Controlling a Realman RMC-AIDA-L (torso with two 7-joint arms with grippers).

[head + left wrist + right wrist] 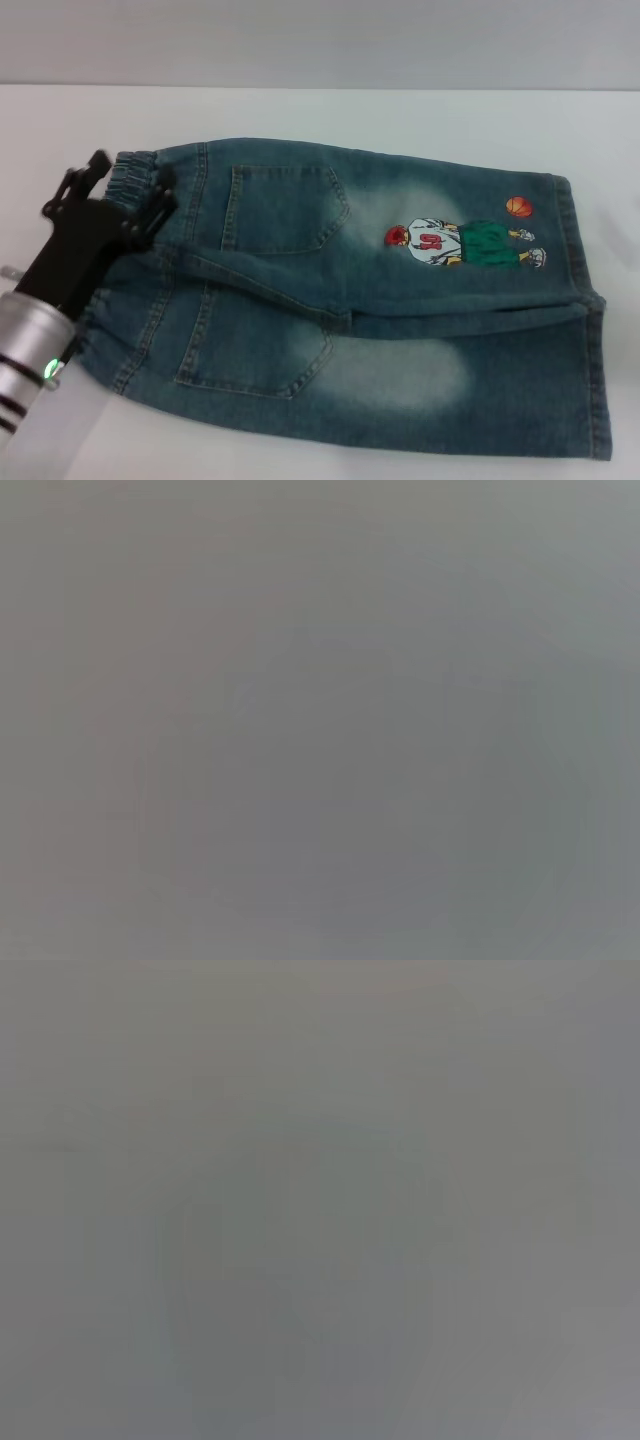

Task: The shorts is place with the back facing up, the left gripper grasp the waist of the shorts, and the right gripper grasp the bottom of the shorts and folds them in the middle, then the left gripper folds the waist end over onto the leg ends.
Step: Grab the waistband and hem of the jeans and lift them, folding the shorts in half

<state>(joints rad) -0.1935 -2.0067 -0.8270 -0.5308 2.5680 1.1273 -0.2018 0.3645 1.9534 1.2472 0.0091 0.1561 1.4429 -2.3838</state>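
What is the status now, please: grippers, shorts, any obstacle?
Left gripper over the waist of the shorts, grip unconfirmed. Right gripper not in view. Shorts flat on the table, back up, unfolded. Nothing in the way.

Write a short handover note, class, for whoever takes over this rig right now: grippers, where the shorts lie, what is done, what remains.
Left gripper: over the waist of the shorts; grip not clear.
Right gripper: not in view; both wrist views show nothing.
The shorts lie flat on the white table, pockets up, waist toward the robot's left, leg ends toward its right.
Done: shorts laid out, left arm at the waist.
Left: right gripper takes the hems, the middle fold, then waist end over onto leg ends.
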